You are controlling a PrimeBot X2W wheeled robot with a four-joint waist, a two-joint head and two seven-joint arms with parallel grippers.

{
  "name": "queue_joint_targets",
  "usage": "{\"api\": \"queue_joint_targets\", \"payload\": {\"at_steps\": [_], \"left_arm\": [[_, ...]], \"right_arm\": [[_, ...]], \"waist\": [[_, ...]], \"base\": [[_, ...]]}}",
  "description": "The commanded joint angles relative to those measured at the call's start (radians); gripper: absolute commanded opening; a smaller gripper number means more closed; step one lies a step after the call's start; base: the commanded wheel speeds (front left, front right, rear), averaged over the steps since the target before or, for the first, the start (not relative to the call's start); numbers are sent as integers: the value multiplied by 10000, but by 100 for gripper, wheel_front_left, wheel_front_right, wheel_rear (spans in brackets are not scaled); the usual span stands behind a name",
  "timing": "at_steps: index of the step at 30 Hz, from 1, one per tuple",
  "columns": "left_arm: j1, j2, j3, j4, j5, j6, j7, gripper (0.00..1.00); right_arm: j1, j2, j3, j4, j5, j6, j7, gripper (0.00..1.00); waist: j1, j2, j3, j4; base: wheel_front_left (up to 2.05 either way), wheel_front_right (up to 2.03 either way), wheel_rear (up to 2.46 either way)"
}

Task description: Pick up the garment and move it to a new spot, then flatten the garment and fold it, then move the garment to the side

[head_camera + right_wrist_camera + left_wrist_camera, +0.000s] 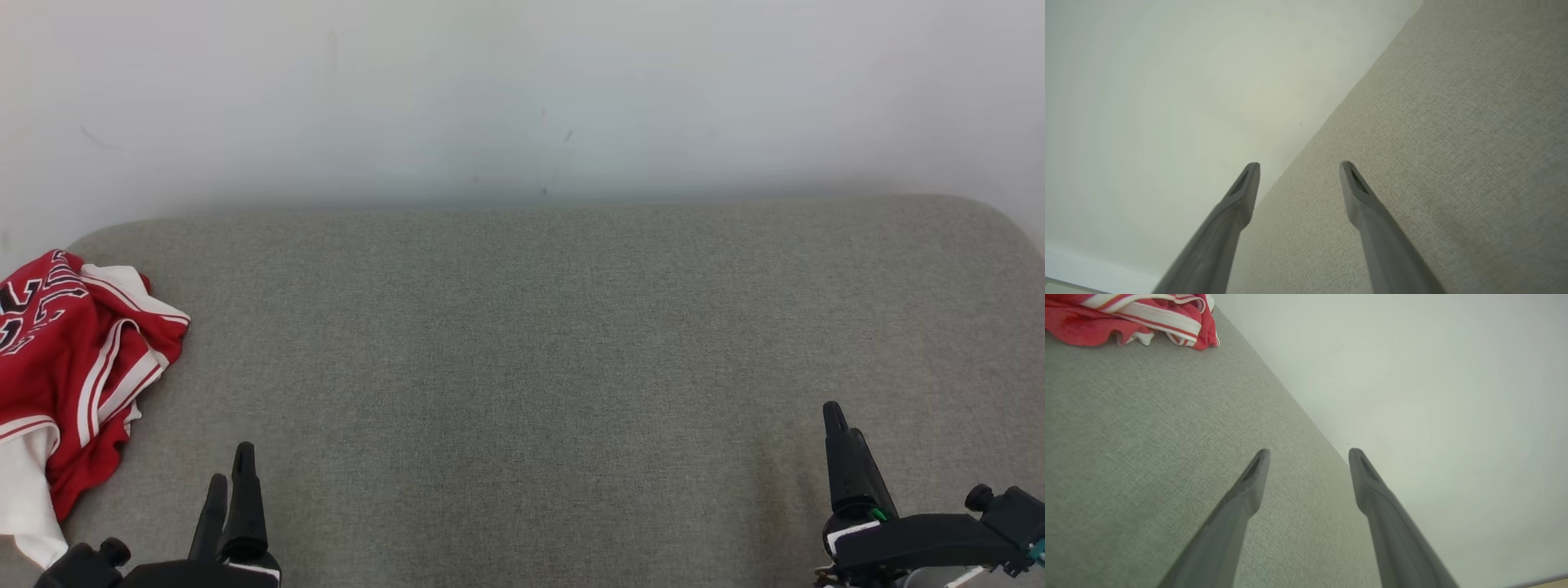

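Left gripper (1309,451) and right gripper (1299,164): fingers open, empty. Garment (73,351) lies crumpled at the table's (522,327) left edge; all 3 steps are left.

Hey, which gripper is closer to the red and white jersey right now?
Left. The left gripper sits just right of the jersey, open and not touching it. The right gripper is open at the opposite side of the grey surface.
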Motion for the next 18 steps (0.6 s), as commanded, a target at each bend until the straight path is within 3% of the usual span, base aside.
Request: {"api": "queue_joint_targets", "payload": {"at_steps": [1,18], "left_arm": [[-3,143,-90,-162,681,62,-124,100],[63,319,-525,-200,3214,294,-692,100]], "right_arm": [[-135,-34,58,-195,-597,-6,-126,100],[-133,-37,433,-198,-3465,-9,-684,100]], "waist": [[0,0,0,1],[0,0,1,-4]], "base": [[0,0,0],[0,0,0]]}}
